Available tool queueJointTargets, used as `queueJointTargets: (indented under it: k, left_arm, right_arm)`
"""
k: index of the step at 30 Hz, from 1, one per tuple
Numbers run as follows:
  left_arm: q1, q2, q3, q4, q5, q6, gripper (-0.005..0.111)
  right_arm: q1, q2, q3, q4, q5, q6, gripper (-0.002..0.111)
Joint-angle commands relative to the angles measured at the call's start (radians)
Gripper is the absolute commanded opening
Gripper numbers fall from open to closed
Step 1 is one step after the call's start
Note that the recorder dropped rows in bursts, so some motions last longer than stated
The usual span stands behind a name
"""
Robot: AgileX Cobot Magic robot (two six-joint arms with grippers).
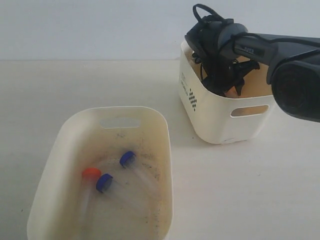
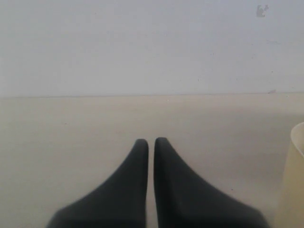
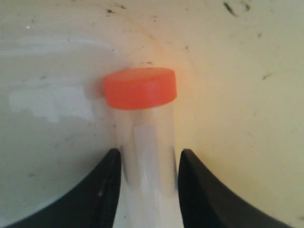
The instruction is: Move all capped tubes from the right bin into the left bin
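My right gripper (image 3: pixel 149 154) reaches down inside the right bin (image 1: pixel 220 122), and its black fingers are open on both sides of a clear capped tube (image 3: pixel 145 137) with an orange cap (image 3: pixel 140 88). In the exterior view that gripper (image 1: pixel 227 82) is partly hidden by the bin wall, and so is the tube. The left bin (image 1: pixel 65 137), with a speckled floor, holds three capped tubes: one orange-capped (image 1: pixel 91 173) and two blue-capped (image 1: pixel 127 158) (image 1: pixel 104 182). My left gripper (image 2: pixel 151 141) is shut and empty over bare table; it is outside the exterior view.
The two bins stand apart on a pale tabletop (image 1: pixel 240 190). The right arm (image 1: pixel 295 75) comes in from the right edge above the right bin. A cream bin's rim (image 2: pixel 295 175) shows at the edge of the left wrist view.
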Motion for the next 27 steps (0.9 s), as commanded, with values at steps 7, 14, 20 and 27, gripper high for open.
queueJointTargets:
  k: [7,14,20,27]
  left_arm:
    - [-0.007,0.004,-0.004,-0.003,-0.009,-0.004,0.004]
    - [-0.007,0.004,-0.004,-0.003,-0.009,-0.004,0.004]
    - [-0.007,0.004,-0.004,-0.003,-0.009,-0.004,0.004]
    - [-0.007,0.004,-0.004,-0.003,-0.009,-0.004,0.004]
  right_arm:
    - [-0.008,0.045,0.016,0.077,-0.015,-0.012,0.0]
    - [-0.008,0.008,0.016,0.077,-0.015,0.019,0.0]
    - [-0.008,-0.067,0.016,0.079,-0.015,0.019,0.0]
    - [-0.008,-0.136,0.016,0.079,-0.015,0.039,0.0]
